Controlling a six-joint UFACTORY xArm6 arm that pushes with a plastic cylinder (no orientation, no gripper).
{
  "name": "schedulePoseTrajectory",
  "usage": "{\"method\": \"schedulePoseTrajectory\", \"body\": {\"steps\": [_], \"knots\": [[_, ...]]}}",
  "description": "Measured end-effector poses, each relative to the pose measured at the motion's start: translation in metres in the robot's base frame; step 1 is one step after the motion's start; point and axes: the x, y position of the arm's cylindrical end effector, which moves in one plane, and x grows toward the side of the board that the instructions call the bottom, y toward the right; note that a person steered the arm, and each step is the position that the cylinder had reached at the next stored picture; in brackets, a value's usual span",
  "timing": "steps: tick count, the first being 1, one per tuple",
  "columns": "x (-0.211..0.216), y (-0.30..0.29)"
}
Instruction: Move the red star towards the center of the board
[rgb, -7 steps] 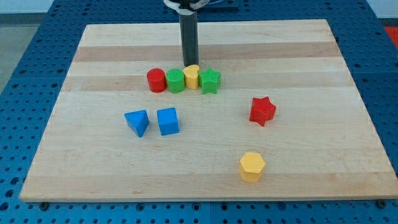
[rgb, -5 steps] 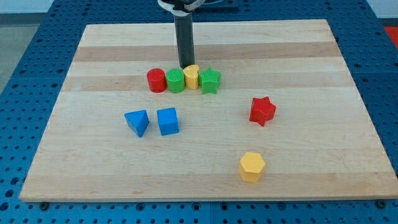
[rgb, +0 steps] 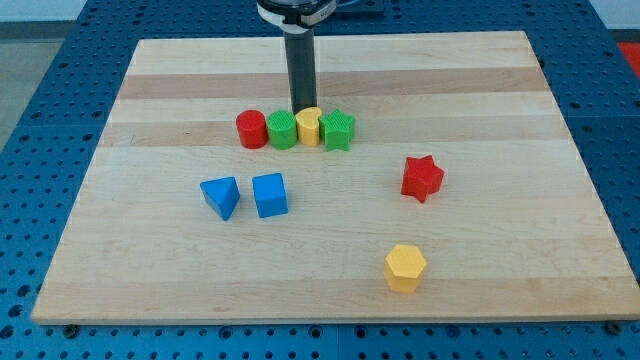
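Note:
The red star (rgb: 422, 177) lies on the wooden board (rgb: 480, 90), right of the board's middle. My tip (rgb: 301, 109) stands far from it, up and to the left, just above a row of blocks and close to the yellow heart (rgb: 308, 125). The rod rises from there to the view's top. The star is apart from all other blocks.
The row under my tip holds a red cylinder (rgb: 251, 129), a green cylinder (rgb: 282, 129), the yellow heart and a green star (rgb: 338, 130). A blue triangular block (rgb: 221, 196) and a blue cube (rgb: 269, 195) lie left of centre. A yellow hexagon (rgb: 405, 267) lies below the star.
My tip shifted slightly left and then back a little, staying just above the row. Only the yellow heart has moved, slightly toward the front.

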Motion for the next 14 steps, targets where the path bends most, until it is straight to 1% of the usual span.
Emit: {"method": "schedulePoseTrajectory", "body": {"steps": [1,2,3,4,6,7,8,9,11,12,13,14], "knots": [[0.004,0.000],[-0.001,0.000],[-0.021,0.015],[-0.030,0.064],[-0.029,0.169],[-0.025,0.208],[0.000,0.235],[0.039,0.245],[0.114,0.241],[0.143,0.221],[0.150,0.183],[0.147,0.140]]}}
